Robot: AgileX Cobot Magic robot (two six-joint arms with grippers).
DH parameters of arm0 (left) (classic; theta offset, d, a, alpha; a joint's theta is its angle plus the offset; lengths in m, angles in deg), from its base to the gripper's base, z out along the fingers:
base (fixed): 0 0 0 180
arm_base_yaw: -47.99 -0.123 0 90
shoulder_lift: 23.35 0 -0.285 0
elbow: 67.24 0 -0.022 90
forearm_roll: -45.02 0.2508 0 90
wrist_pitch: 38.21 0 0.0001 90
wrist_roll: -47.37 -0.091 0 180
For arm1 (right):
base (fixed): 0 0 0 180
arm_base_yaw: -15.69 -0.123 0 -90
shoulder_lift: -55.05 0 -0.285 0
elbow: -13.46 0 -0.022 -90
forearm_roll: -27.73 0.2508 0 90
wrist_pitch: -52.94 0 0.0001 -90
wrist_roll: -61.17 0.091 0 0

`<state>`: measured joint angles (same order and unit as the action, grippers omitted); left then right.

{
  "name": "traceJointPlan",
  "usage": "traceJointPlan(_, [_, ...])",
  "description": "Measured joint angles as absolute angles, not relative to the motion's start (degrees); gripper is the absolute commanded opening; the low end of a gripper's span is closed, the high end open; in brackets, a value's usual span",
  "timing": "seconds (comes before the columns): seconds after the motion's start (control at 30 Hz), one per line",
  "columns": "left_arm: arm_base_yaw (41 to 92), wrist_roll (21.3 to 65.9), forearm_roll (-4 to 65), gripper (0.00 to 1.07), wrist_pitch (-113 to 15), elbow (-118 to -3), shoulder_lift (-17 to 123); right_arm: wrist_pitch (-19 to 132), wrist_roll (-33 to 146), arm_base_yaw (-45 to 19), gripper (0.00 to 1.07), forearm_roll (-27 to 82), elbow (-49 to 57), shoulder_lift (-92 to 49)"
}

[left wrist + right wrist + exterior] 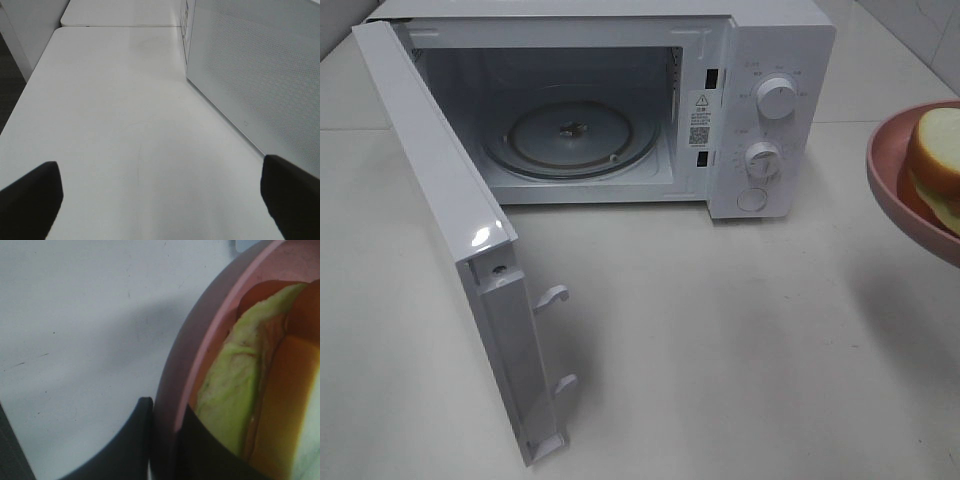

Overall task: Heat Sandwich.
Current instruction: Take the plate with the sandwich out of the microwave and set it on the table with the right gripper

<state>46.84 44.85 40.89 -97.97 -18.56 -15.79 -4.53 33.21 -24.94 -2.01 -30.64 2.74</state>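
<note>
**Plate in the air, oven waiting**

My right jaws (165, 440) pinch the pink plate's (882, 160) rim, sandwich (935, 165) aboard, above the desk (740, 340) right of the microwave (760, 110). My left jaws (160, 200) hang spread, empty. Next I judge: carry it level onto the turntable (570, 135).

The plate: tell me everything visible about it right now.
The plate is round, pink and matte-looking, with a raised rim. Only part of it shows at the right edge of the high view, apparently held up off the table and casting a shadow there. The sandwich lies on it, with white bread, orange crust and yellow-green filling. In the right wrist view, the right tool is shut on the rim, one finger outside and one inside, next to the filling. The plate is outside, to the right of the open microwave.
</note>
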Motion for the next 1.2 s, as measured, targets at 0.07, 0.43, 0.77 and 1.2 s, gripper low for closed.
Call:
traceJointPlan(0.07, [46.8,44.8,40.9,1.04,-98.0,-18.6,-15.8,-5.4,36.1,-24.9,0.00,-2.6,-30.6,2.7])
traceJointPlan(0.43, [46.8,44.8,40.9,1.04,-98.0,-18.6,-15.8,-9.2,50.0,-24.9,0.00,-5.0,-30.6,0.9])
traceJointPlan(0.77, [46.8,44.8,40.9,1.04,-98.0,-18.6,-15.8,-8.3,69.3,-24.9,0.00,-9.3,-30.6,-9.3])
traceJointPlan(1.2, [46.8,44.8,40.9,1.04,-98.0,-18.6,-15.8,-3.5,88.7,-24.9,0.00,-10.8,-29.4,-21.8])
